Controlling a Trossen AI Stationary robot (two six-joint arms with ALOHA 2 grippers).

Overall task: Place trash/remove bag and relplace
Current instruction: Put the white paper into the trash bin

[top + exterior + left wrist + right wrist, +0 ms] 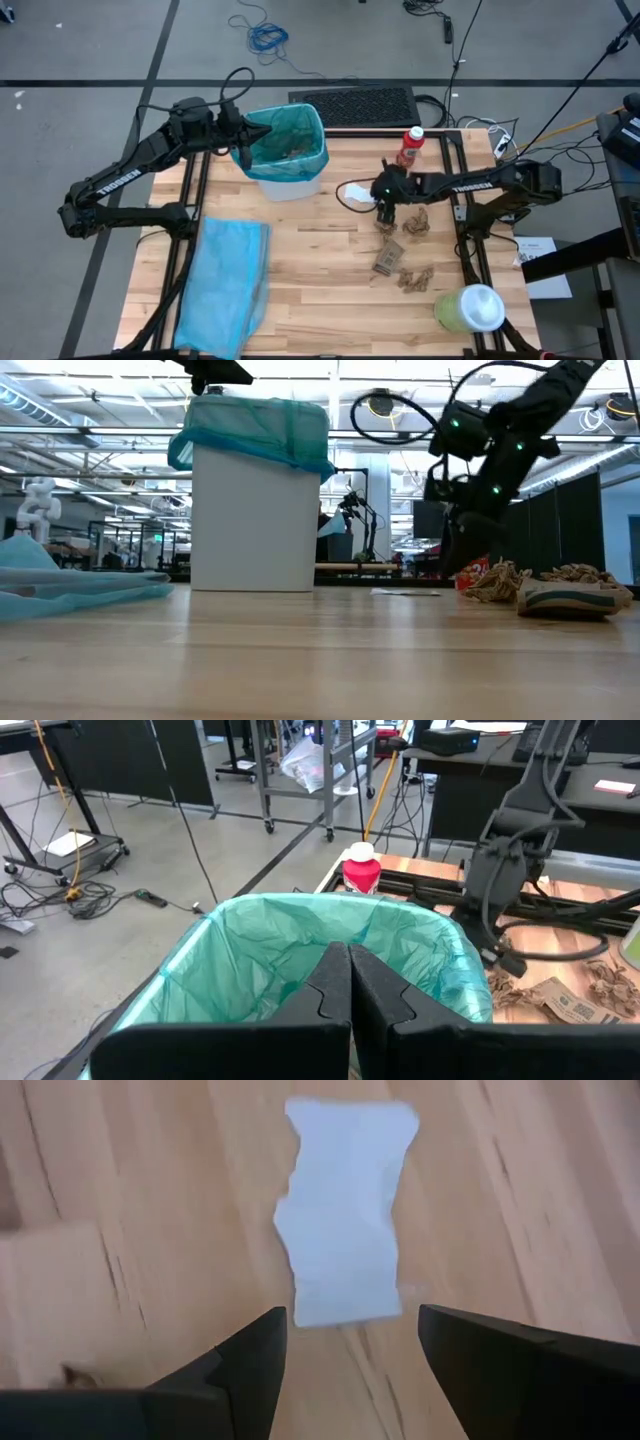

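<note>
1. Trash (403,262) is scattered on the right half of the bench (320,290): crumpled brown paper scraps lie between the middle and the near right corner, and a white scrap (345,1215) lies flat on the wood.
2. Directly above that white scrap the right hand (350,1345) is held with its fingers spread apart and nothing between them; in the high view the same hand (386,213) is seen just beside the brown scraps.
3. The teal-green bag (290,140) is seated in the white bin (252,515) near the far left corner of the bench, its rim folded over the bin's top.
4. The left hand (350,990) is poised over the left rim of the bag, its fingers pressed together on nothing that can be seen.
5. A paler blue replacement bag (225,285) is laid flat along the near left edge of the bench.
6. Progress is judged early: a few brown bits appear inside the bag, most trash is not yet binned, and the liner is neither removed nor replaced.
7. The bag's loop handles cannot be made out, and the contents at the bin's bottom are only partly visible.
8. A red bottle (410,146) at the far edge and a pale-green container (470,308) at the near right corner are set apart from the trash.
</note>
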